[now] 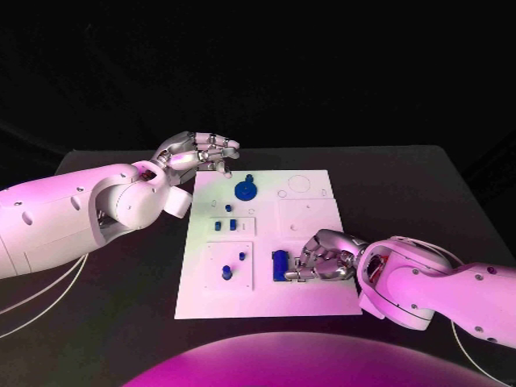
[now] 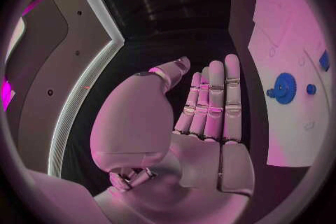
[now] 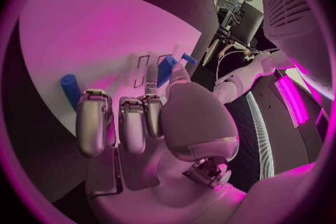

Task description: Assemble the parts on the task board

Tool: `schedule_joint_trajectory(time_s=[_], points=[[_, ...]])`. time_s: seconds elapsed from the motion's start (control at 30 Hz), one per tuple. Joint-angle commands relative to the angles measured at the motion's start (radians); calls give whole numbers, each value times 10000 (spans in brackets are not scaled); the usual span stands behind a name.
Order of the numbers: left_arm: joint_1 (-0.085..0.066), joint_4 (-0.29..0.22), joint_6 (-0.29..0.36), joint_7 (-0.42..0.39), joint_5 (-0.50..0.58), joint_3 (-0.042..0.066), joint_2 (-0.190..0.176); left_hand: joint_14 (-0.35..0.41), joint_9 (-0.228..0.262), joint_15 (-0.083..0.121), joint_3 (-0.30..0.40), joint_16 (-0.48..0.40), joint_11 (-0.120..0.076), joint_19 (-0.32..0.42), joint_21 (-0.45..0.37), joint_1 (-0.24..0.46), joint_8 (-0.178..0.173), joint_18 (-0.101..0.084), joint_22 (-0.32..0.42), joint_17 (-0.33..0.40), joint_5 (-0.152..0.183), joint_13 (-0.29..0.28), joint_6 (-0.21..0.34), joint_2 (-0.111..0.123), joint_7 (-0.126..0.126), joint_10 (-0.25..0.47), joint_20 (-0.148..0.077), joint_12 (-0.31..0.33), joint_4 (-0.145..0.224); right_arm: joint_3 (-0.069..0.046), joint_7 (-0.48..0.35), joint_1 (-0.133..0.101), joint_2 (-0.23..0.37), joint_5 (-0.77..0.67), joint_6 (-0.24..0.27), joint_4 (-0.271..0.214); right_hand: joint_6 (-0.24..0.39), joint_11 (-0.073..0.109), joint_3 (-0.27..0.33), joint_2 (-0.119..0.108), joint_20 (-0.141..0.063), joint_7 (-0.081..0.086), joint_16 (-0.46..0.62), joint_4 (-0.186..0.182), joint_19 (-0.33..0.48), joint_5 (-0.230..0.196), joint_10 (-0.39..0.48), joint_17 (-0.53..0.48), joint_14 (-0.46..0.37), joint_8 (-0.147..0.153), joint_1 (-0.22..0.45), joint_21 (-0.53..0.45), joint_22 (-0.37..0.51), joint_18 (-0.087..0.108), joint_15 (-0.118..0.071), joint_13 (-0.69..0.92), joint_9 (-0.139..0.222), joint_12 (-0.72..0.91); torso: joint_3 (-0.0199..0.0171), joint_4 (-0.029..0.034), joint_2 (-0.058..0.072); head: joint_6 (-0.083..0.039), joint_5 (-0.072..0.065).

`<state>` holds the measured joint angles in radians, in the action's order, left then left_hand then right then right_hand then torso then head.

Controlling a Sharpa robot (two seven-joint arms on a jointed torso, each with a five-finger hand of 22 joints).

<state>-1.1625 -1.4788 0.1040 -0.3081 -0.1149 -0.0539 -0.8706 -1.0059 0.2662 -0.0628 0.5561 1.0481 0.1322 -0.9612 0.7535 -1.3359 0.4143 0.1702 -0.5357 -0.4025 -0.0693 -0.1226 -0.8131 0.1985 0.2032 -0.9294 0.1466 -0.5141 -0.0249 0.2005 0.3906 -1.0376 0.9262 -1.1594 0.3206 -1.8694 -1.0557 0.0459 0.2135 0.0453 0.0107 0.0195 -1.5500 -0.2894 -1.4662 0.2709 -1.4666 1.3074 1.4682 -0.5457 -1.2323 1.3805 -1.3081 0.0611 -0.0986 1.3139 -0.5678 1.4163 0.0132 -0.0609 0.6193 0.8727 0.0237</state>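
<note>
The white task board (image 1: 310,234) lies mid-table. A blue gear (image 1: 247,191) sits at its far left, also seen as the gear (image 2: 284,87) in the left wrist view. Small blue parts (image 1: 226,226) stand in slots, and two more (image 1: 228,272) lie nearer. My right hand (image 1: 324,256) hovers over the board's near right part, thumb and a finger pinching an upright blue block (image 1: 280,264), the same block (image 3: 167,70) in the right wrist view. My left hand (image 1: 200,151) hovers beside the board's far left corner. Its fingers (image 2: 210,106) are straight and hold nothing.
A blue cylinder (image 3: 70,89) lies on the board (image 3: 84,28) just left of my right hand (image 3: 140,117). Round holes (image 1: 299,185) mark the board's far right part. Black table (image 1: 409,185) surrounds the board on all sides.
</note>
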Motion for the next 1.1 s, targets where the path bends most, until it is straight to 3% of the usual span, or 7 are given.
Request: schedule_joint_trajectory(time_s=[0.03, 0.83, 1.1], points=[[-4, -26, -97, -34, 1, 8, 2, 76, 15, 20, -66, 17, 17, -11, -49, 8, 56, 126, 10, -8, 20, -6, 92, -82, -11, 80, 71, -52, -10, 1, 106, 6, 52, -227, -95, -52, 39, 35, -12, 109, -42, -2, -57, -14, -277, 35, -446, 2212, 939, -63, -68, -22, -1635, -157, -68, 1327, 21, -36, 3, -2, -16, -1, 0], [-4, -39, -79, -15, -12, 8, 2, 85, 18, 18, -68, 22, 17, -10, -57, 5, 81, 126, 14, -9, 20, -8, 100, -86, -12, 91, 74, -71, -16, 2, 291, 5, -100, -305, -81, 16, 54, 36, 20, 77, -43, 1, -59, -10, -283, 25, -446, 2220, 941, -69, -131, -11, -1645, -160, -70, 1331, 41, -37, 9, 13, 2, -1, -10], [-4, -42, -79, -16, -12, 8, -6, 85, 18, 18, -68, 22, 17, -10, -57, 5, 81, 126, 14, -9, 20, -8, 100, -86, -12, 91, 74, -71, -16, 2, 430, 5, -141, -348, -19, 95, 39, 41, -10, 234, -44, -7, -60, -22, -290, 40, -454, 2224, 942, -89, -149, 2, -1657, -163, -72, 1347, 64, -23, 3, 10, -6, -1, -18]])
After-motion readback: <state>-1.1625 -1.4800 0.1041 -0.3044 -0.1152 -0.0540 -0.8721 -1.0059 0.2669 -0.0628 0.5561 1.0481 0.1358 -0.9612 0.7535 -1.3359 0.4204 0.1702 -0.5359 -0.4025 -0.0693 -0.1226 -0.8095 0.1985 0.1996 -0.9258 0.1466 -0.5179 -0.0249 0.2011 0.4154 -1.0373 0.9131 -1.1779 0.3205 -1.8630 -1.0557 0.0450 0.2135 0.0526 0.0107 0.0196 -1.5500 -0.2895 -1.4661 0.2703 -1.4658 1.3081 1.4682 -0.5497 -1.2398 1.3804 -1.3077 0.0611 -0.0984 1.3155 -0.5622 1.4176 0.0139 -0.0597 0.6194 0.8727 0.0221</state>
